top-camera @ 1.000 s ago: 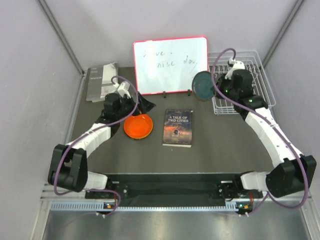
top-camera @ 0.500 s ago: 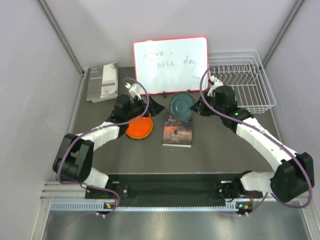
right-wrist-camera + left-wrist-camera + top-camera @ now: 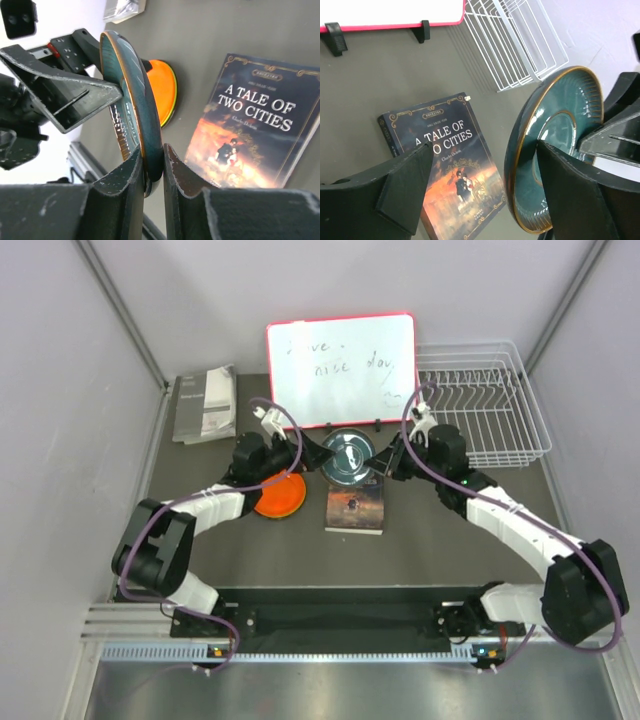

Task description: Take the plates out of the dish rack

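Note:
My right gripper point(image 3: 152, 155) is shut on the rim of the teal blue plate point(image 3: 347, 457), holding it face up above the far end of the book point(image 3: 355, 508). My left gripper point(image 3: 485, 150) is open. Its fingers stand on either side of that teal plate point(image 3: 555, 145), one finger point(image 3: 575, 195) against the plate's face, the other well apart from it. The orange plate point(image 3: 278, 495) lies flat on the table under the left arm. The white wire dish rack point(image 3: 530, 420) stands at the back right, and I see no plate among its tines.
A red-framed whiteboard point(image 3: 340, 370) stands upright at the back centre, just behind the two grippers. A grey booklet point(image 3: 203, 405) lies at the back left. Walls close in on both sides of the dark table.
The right arm has carried the teal plate from the rack leftward to over the book. The left gripper has left the orange plate and swung right to meet the teal plate.

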Available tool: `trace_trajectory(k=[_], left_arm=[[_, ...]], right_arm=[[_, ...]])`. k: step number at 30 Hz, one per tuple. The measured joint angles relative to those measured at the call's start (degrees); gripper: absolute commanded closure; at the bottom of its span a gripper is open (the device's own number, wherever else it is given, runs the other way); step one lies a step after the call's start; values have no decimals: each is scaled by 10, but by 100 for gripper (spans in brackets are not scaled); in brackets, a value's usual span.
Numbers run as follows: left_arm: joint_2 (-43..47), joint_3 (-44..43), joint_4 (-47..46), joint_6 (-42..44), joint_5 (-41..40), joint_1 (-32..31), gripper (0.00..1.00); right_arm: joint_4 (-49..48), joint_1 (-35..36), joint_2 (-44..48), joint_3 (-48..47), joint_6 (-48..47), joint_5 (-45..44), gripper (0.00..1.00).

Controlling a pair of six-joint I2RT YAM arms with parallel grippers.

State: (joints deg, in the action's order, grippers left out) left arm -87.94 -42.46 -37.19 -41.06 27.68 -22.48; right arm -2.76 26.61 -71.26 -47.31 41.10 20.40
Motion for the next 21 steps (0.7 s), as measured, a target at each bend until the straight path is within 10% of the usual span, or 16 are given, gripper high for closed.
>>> trace_trajectory(k=[12, 18, 21], left_arm=[[-1, 15, -63, -39, 25, 2, 100], [0, 21, -83, -56, 27, 12, 100], [5, 25, -75, -51, 20, 13, 100]], right_arm=[[-122, -5, -47, 52, 83, 38, 100], [-166, -8, -75, 60, 109, 58, 100], [-177, -9, -88, 60, 113, 64, 62]])
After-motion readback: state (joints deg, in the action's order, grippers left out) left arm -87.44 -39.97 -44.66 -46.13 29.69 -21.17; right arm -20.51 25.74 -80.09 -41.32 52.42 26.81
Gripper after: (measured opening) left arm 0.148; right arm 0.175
